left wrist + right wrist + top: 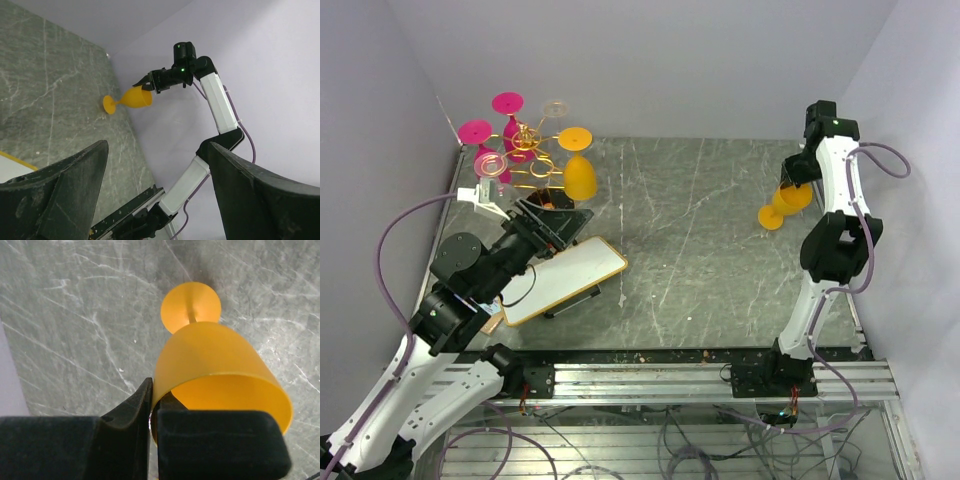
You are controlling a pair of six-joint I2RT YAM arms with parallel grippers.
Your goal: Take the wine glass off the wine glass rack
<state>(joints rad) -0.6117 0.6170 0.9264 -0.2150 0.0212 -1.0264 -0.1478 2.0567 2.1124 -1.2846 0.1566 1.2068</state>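
From above, the wine glass rack stands far left with other glasses hanging and a white board near it, the left wrist view shows the left jaws wide and empty, and the right wrist view shows the right jaws pinching the wine glass by its rim, off the rack, foot low over bare surface, so lowering and releasing looks next

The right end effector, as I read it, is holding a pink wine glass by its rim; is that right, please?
Not quite: the wine glass is orange, not pink. The right wrist view shows the right end effector holding it by its rim, just as you said.
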